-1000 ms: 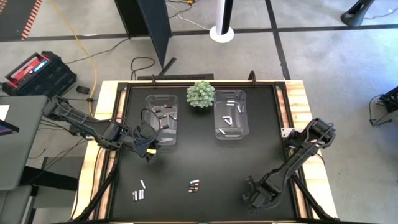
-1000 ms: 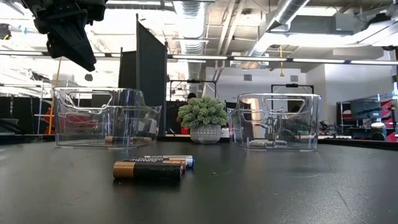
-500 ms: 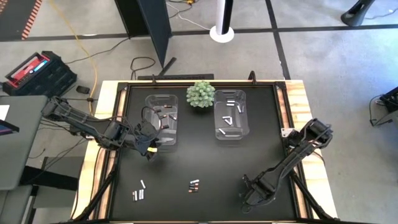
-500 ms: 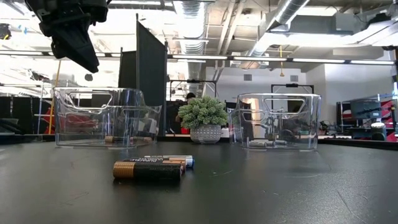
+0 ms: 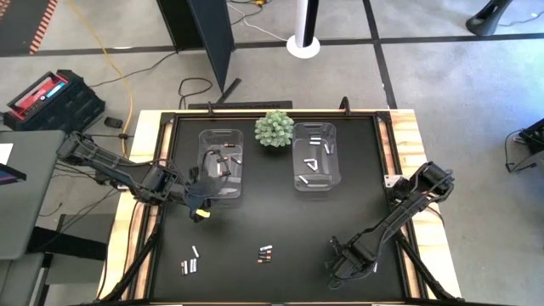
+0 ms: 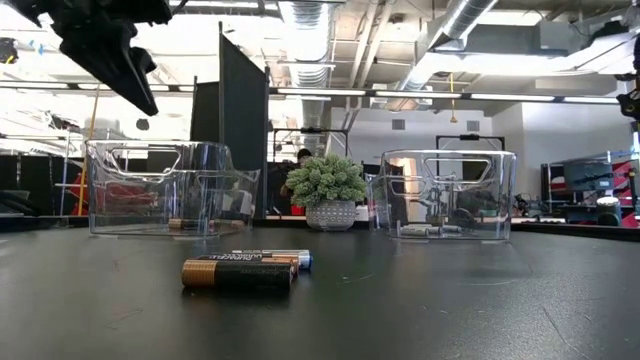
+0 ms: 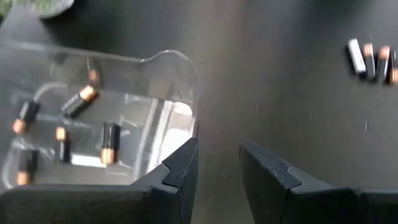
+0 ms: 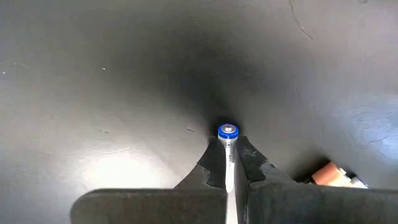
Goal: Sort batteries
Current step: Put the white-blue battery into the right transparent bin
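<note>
My right gripper (image 5: 337, 265) is low over the table's near right part, shut on a pale battery with a blue end (image 8: 227, 131). My left gripper (image 5: 197, 208) hangs open and empty just off the near corner of the left clear bin (image 5: 221, 166), and it shows high up in the low view (image 6: 115, 55). That bin holds several dark, copper-ended batteries (image 7: 79, 101). The right bin (image 5: 314, 157) holds pale ones. Loose batteries lie flat on the table in two clusters (image 5: 264, 253) (image 5: 190, 264). Two more lie by my right gripper (image 8: 333, 175). My right gripper pinches the pale battery between its two fingers (image 8: 211, 163). The battery lies along the fingers and its blue end (image 8: 227, 131) sticks out past the tips. The fingers slant down at the table. Whether the blue end touches the table, I cannot tell.
A green spiky ball plant (image 5: 274, 128) in a pot stands between the two bins at the far edge. The black tabletop has a raised wooden border (image 5: 144, 212) on its left and right. Bare table stretches between the bins and the loose clusters.
My left gripper has drawn slightly toward the table's left edge, staying open. My right gripper has shifted a little toward the table's left edge with the battery still in it.
</note>
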